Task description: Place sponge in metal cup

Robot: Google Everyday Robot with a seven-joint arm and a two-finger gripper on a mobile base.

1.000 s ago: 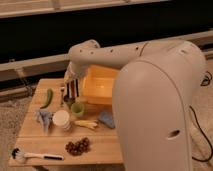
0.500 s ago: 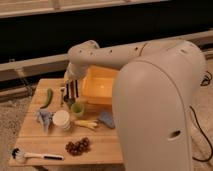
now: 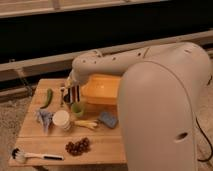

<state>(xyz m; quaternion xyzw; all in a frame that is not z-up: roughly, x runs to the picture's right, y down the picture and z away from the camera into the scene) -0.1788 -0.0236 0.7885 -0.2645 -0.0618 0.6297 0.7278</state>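
Your claw (image 3: 73, 93) is held well above the back-left part of the bench (image 3: 35, 131), pinching the sponge (image 3: 74, 92), whose dark, white and reddish stripes run upright between the fingers. The metal cup (image 3: 66, 92) stands just beside it at nine o'clock, largely hidden. At six o'clock from the claw you have the green cup (image 3: 77, 108); the white cup (image 3: 62, 120) is at seven, and the yellow tub (image 3: 102, 89) at three. The grapes (image 3: 78, 146) lie near the front edge.
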